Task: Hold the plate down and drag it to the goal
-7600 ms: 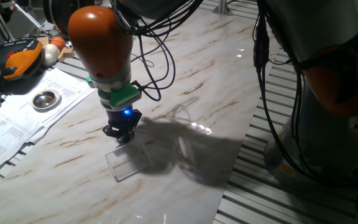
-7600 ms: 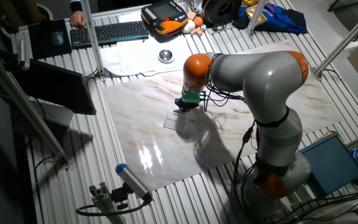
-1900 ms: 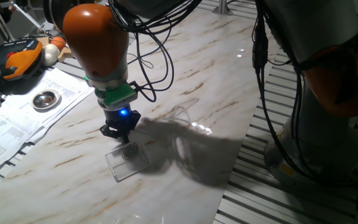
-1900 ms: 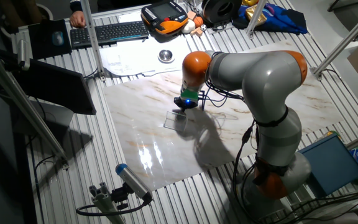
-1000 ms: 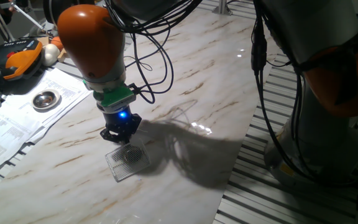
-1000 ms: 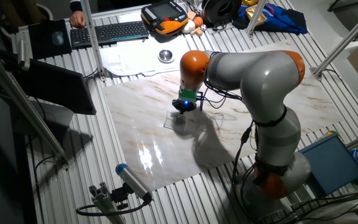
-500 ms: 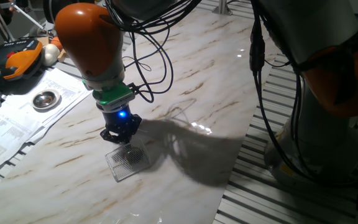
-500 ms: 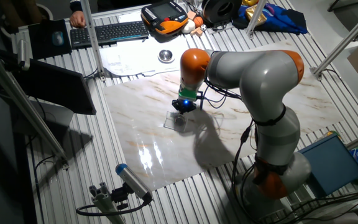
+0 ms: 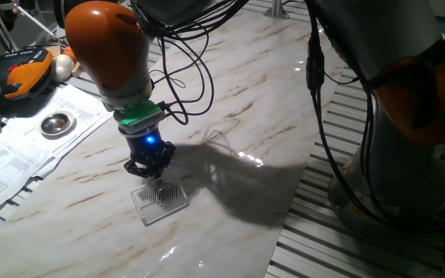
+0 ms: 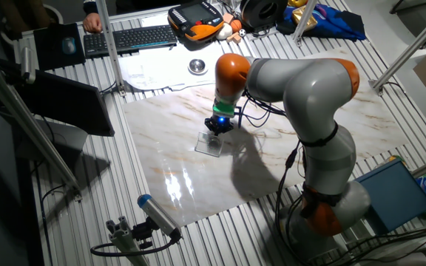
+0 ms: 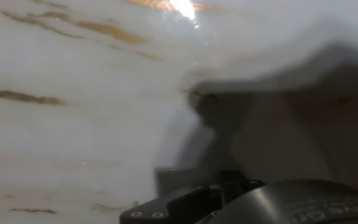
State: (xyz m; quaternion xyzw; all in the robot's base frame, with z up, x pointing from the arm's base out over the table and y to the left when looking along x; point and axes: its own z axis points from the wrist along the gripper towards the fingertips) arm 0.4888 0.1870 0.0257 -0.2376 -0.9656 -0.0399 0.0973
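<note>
My gripper (image 9: 150, 173) points straight down at the marble tabletop (image 9: 269, 100), fingers drawn together, tips on or just above the far edge of the goal. The goal (image 9: 160, 200) is a pale translucent mesh rectangle with one upturned edge, lying flat in front of the gripper. It also shows in the other fixed view (image 10: 210, 145), right below the gripper (image 10: 217, 130). The small silver plate is hidden; if it is under the fingertips I cannot see it. The hand view is blurred: marble, a dark shadow and part of the hand (image 11: 241, 202).
A larger round metal dish (image 9: 56, 122) rests on white printed paper sheets (image 9: 14, 154) at the left. An orange pendant (image 9: 18, 73) and a keyboard (image 10: 128, 38) lie beyond. The robot's base (image 10: 331, 199) and cables stand to the right.
Over the last seconds the arm has shifted a little and the gripper has turned slightly. The gripper tips now stand at the mesh piece's far edge. The mesh piece has stayed in place.
</note>
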